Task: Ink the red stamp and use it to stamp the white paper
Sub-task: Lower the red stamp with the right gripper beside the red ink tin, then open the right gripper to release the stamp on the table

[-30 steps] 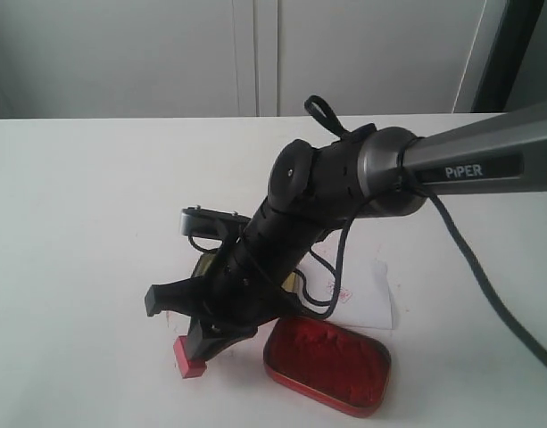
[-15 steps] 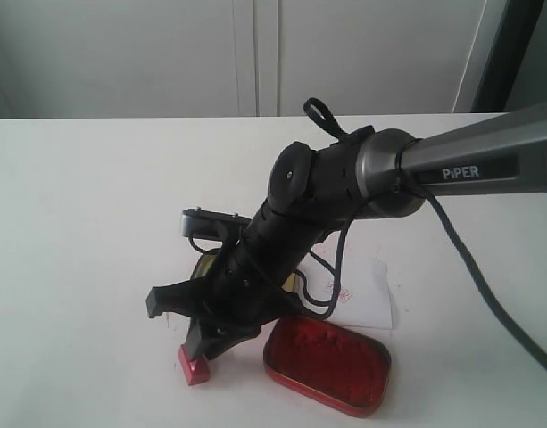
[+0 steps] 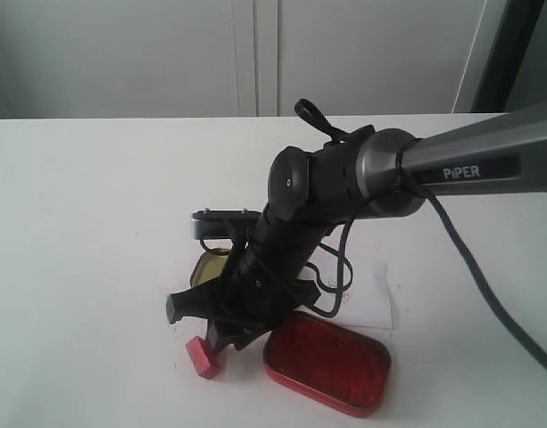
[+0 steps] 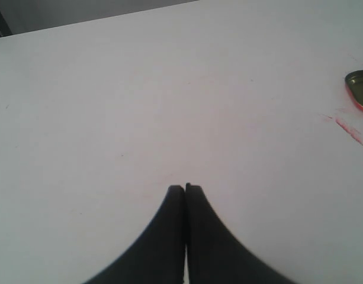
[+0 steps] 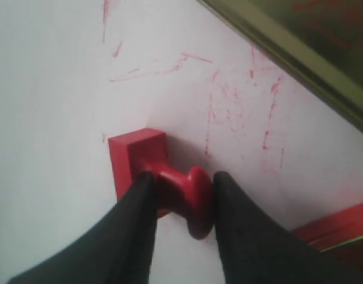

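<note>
Around the single red stamp's narrow knobbed handle, the right claw (image 5: 182,184) has its two fingers part open, not gripping the handle, one on each side. The stamp's square block points away from the fingers toward the worktop (image 3: 95,223). In the exterior view the stamp is tilted, low over the worktop, just beside the red tin (image 3: 331,361). Whether the block touches the surface I cannot tell.

Two tins are in view. The red tin lies open with red ink paste filling it, nearest the camera in the exterior view. A second tin (image 3: 206,266), dull gold inside, lies partly hidden behind the right arm. One white paper (image 3: 373,294) lies beyond the red tin, its near edge just beside that tin, much of it covered by the arm. A small red mark shows on it close to the arm's cable.

Thin red smears (image 5: 228,100) streak the worktop around the stamp.

The left claw (image 4: 185,188) is well apart from all this, over bare worktop. Its two fingers are pressed together with nothing between them.
</note>
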`<state>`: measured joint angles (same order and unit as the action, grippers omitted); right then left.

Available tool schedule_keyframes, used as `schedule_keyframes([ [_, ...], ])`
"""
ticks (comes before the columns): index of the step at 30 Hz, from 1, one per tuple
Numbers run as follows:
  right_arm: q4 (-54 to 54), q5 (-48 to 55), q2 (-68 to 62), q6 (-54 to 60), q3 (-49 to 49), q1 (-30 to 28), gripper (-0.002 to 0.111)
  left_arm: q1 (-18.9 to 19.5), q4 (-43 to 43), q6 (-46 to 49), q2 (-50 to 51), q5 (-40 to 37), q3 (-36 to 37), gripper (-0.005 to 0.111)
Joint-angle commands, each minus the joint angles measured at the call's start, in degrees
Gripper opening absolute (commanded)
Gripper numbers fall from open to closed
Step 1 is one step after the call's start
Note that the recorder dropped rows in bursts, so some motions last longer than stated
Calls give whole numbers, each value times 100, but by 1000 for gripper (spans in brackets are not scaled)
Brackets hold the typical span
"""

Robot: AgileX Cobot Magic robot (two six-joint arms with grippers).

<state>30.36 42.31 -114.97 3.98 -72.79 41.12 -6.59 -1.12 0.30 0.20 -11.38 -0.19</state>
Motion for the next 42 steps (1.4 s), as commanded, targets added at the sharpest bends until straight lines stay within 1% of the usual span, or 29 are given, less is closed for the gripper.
schedule_keyframes([
  [1,-275,-94,175,-104,17,5,32,14,16,16,-20,24,19,0],
  [6,-1090,-79,433,-729,17,5,32,14,16,16,-20,24,19,0],
  [10,-1202,-79,601,-717,17,5,31,14,16,16,-20,24,19,0],
  [13,-1241,11,757,-717,17,5,27,14,16,16,-20,24,19,0],
  [17,-1255,155,877,-717,17,5,15,14,16,16,-20,24,19,0],
  [18,-1265,218,917,-717,17,5,8,14,16,16,-20,24,19,0],
  [20,-1277,269,974,-717,17,5,0,14,16,16,-20,24,19,0],
  [22,-1320,269,1009,-756,17,5,0,14,16,16,-20,24,19,0],
  [27,-1728,336,1156,-1320,17,-47,0,14,16,16,-20,24,19,0],
  [32,-1869,652,1259,-1320,17,-242,0,14,16,16,-20,24,19,0],
  [34,-1879,853,1314,-1320,17,-422,0,14,16,16,-20,24,19,0],
  [42,-1884,1050,1352,-1332,17,-732,0,14,16,16,-20,24,19,0],
])
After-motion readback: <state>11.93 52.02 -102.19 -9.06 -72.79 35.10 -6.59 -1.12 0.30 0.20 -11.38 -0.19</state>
